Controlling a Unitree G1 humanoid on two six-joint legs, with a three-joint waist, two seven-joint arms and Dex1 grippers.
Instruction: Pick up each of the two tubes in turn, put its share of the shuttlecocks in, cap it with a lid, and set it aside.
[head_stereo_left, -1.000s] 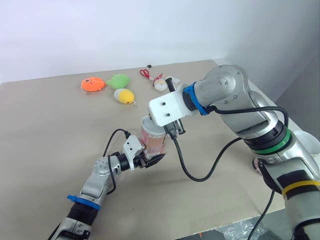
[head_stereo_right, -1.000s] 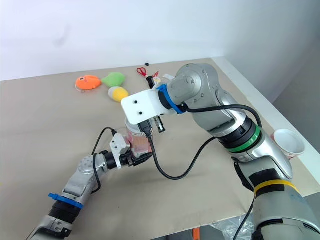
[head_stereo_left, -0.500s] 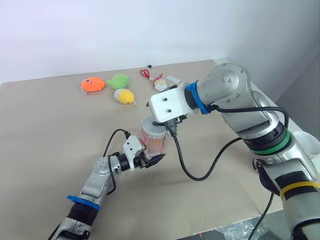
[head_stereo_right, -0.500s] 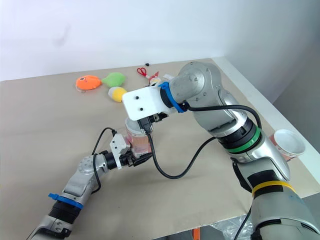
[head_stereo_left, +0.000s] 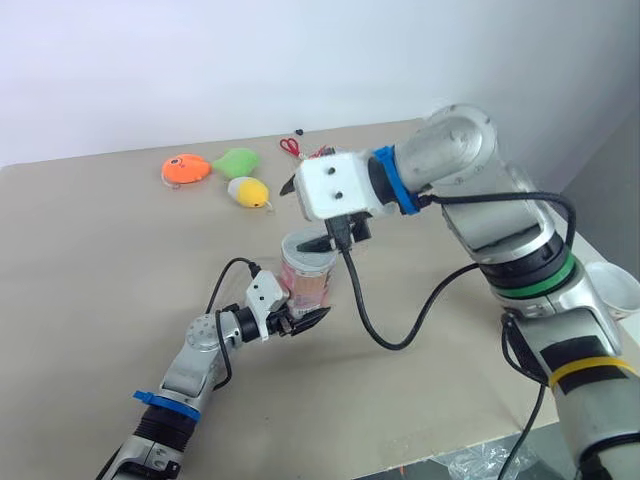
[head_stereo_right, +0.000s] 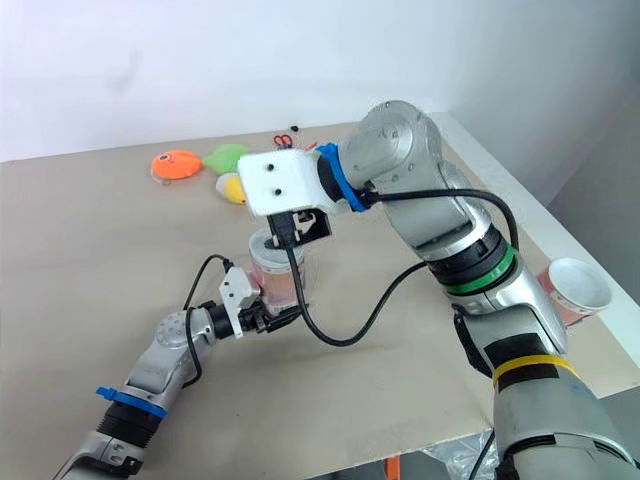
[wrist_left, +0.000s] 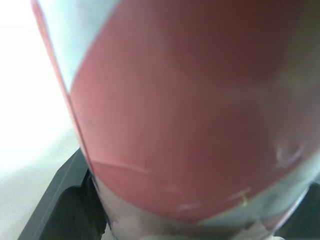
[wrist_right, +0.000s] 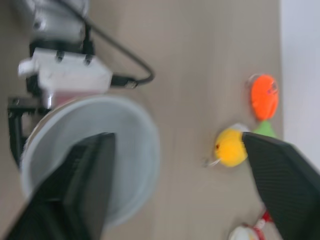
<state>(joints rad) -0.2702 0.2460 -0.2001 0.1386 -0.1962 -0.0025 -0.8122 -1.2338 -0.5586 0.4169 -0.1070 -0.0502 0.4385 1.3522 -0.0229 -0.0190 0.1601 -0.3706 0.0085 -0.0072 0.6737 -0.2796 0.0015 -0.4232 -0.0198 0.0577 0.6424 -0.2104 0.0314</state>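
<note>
Tube (head_stereo_left: 307, 280), pink-banded, upright near centre of table (head_stereo_left: 100, 260).
Left gripper (head_stereo_left: 300, 320) pinches the tube low on its body. Right gripper (head_stereo_left: 338, 235) hovers just above the tube's pale top, fingers (wrist_right: 82, 185) spread wide. Far left: orange toy (head_stereo_left: 184, 168), green toy (head_stereo_left: 236, 160), yellow toy (head_stereo_left: 248, 191). Right edge: paper cup (head_stereo_right: 575, 288).

Upright red tube (head_stereo_right: 279, 282) in left pincer (head_stereo_right: 273, 317), right pincer (head_stereo_right: 302, 228) just above its top.
</note>
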